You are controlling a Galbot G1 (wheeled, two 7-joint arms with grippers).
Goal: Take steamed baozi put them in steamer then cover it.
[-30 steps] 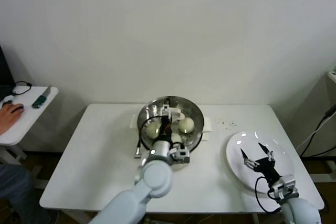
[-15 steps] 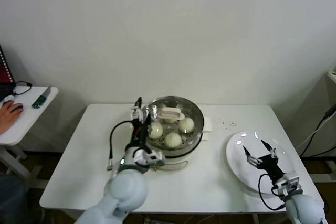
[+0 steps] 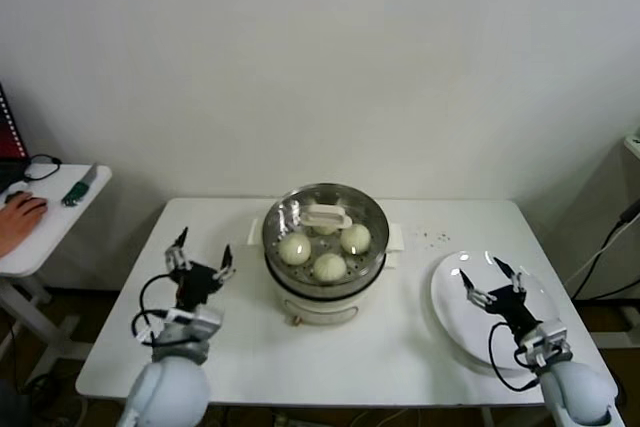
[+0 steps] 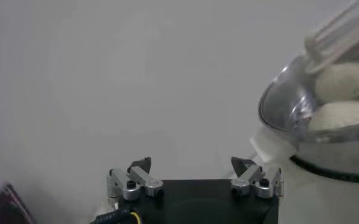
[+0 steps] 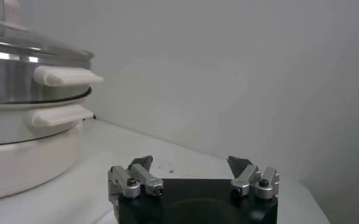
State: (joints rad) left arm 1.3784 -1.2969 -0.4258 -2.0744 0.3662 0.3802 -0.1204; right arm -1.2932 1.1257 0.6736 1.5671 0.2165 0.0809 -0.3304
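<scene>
The steel steamer (image 3: 283, 265) stands on its white pot base (image 3: 330, 304) at the table's middle. The clear glass cover (image 3: 352, 205) with its cream bar handle (image 3: 325, 215) sits on it. Three baozi (image 3: 294, 248) show through the glass; a fourth is hidden. My left gripper (image 3: 200, 260) is open and empty over the table left of the steamer. The left wrist view shows it (image 4: 191, 165) with the cover (image 4: 283, 106) beside it. My right gripper (image 3: 490, 278) is open and empty over the white plate (image 3: 462, 330); it also shows in the right wrist view (image 5: 191, 162).
A small side table (image 3: 50, 227) at far left holds a dark object, a cable and a person's hand (image 3: 20, 217). A black cable runs along the far right edge. Small dark specks lie on the table right of the steamer.
My left gripper let go of the cover, which now rests on the steamer, and drew back left to the table's left part. The right gripper stayed over the plate.
</scene>
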